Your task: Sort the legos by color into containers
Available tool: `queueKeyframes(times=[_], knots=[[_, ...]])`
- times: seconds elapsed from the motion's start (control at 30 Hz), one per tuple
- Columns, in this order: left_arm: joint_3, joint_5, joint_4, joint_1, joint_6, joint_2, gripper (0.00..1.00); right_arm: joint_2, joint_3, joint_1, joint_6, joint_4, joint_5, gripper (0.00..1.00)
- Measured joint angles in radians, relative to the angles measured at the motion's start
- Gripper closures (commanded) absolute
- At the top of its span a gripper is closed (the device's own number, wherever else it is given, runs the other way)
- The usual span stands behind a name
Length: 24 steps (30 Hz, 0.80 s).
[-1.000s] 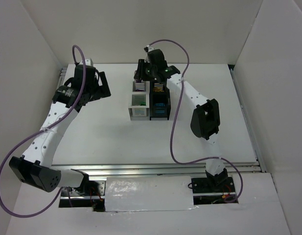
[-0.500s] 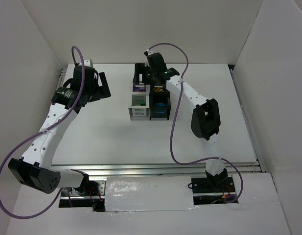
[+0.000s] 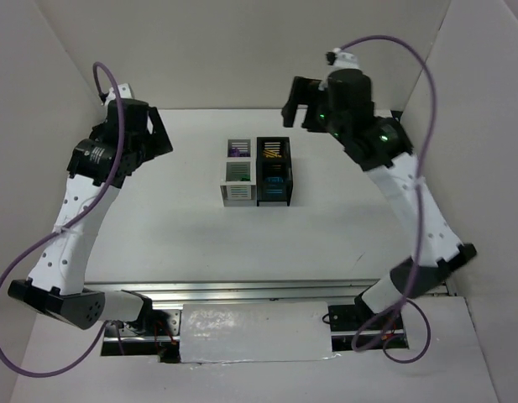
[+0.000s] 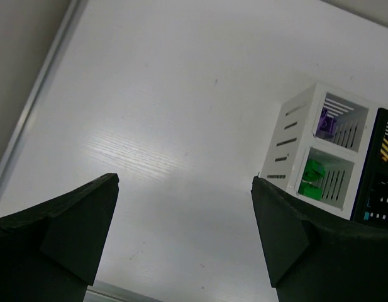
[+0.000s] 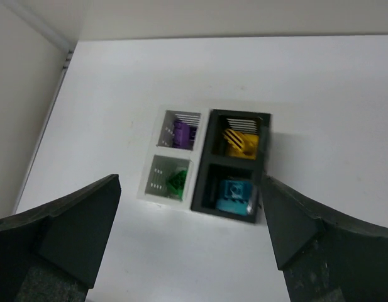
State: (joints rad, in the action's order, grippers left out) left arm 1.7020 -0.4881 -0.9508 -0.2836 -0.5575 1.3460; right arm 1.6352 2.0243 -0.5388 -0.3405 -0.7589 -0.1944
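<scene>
Sitting on the worktop [image 3: 158, 218]: a block of four bins [image 3: 240, 194], joined two by two, upright, with slatted walls. The two on the left are white and the two on the right are black. The block stands near the middle, toward the far side.
Far white bin: a purple brick [image 5: 182, 133] lies inside.
Near white bin: a green brick [image 5: 175, 182] lies inside. From the left wrist, green shows at two spots in this bin.
Far black bin: a yellow brick [image 5: 239, 141] lies inside.
Near black bin: a blue-green brick [image 5: 234, 192] lies inside.
Brick count: how many pieces lie in each bin cannot be told from these views.
Left hand [image 4: 184, 185]: open, its two dark fingers spread wide with nothing between them. It is raised over the far left of the worktop, well apart from the bins. The white pair shows at the right edge of its camera.
Right hand [image 5: 189, 182]: open, fingers wide apart and gripping nothing. It is held high over the far right of the worktop, well apart from the bins. Its camera looks down into all four.
Arms: the left one bends up along the left side, and the right one stretches up along the right side.
</scene>
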Motion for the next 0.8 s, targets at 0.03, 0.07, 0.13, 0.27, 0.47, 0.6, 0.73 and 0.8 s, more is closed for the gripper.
queueKeyframes(times=[0.03, 0.07, 0.13, 0.27, 0.47, 0.6, 0.73, 0.8], knots=[[0.017, -0.020, -0.009, 0.000, 0.000, -0.005, 0.00, -0.076, -0.016, 0.000, -0.011, -0.046, -0.029, 0.00], [0.027, -0.035, -0.016, 0.000, 0.000, -0.012, 0.01, -0.145, -0.027, 0.000, -0.025, -0.090, -0.061, 0.00], [0.029, -0.053, -0.025, 0.000, 0.000, -0.032, 0.00, -0.271, -0.049, 0.000, -0.051, -0.179, -0.123, 0.00], [-0.032, -0.068, -0.021, 0.000, -0.002, -0.087, 0.00, -0.462, -0.131, 0.005, -0.085, -0.320, -0.217, 0.00], [-0.203, -0.101, -0.049, 0.000, -0.030, -0.213, 0.00, -0.687, -0.343, 0.010, -0.121, -0.407, -0.321, 0.00], [-0.247, -0.163, -0.098, 0.000, -0.082, -0.271, 0.00, -0.789, -0.399, 0.010, -0.122, -0.431, -0.387, 0.00], [-0.363, -0.156, -0.088, 0.000, -0.086, -0.417, 0.01, -0.860, -0.400, 0.011, -0.119, -0.465, -0.444, 0.00], [-0.381, -0.151, -0.076, 0.000, -0.081, -0.489, 0.00, -0.890, -0.409, 0.011, -0.119, -0.465, -0.460, 0.00]])
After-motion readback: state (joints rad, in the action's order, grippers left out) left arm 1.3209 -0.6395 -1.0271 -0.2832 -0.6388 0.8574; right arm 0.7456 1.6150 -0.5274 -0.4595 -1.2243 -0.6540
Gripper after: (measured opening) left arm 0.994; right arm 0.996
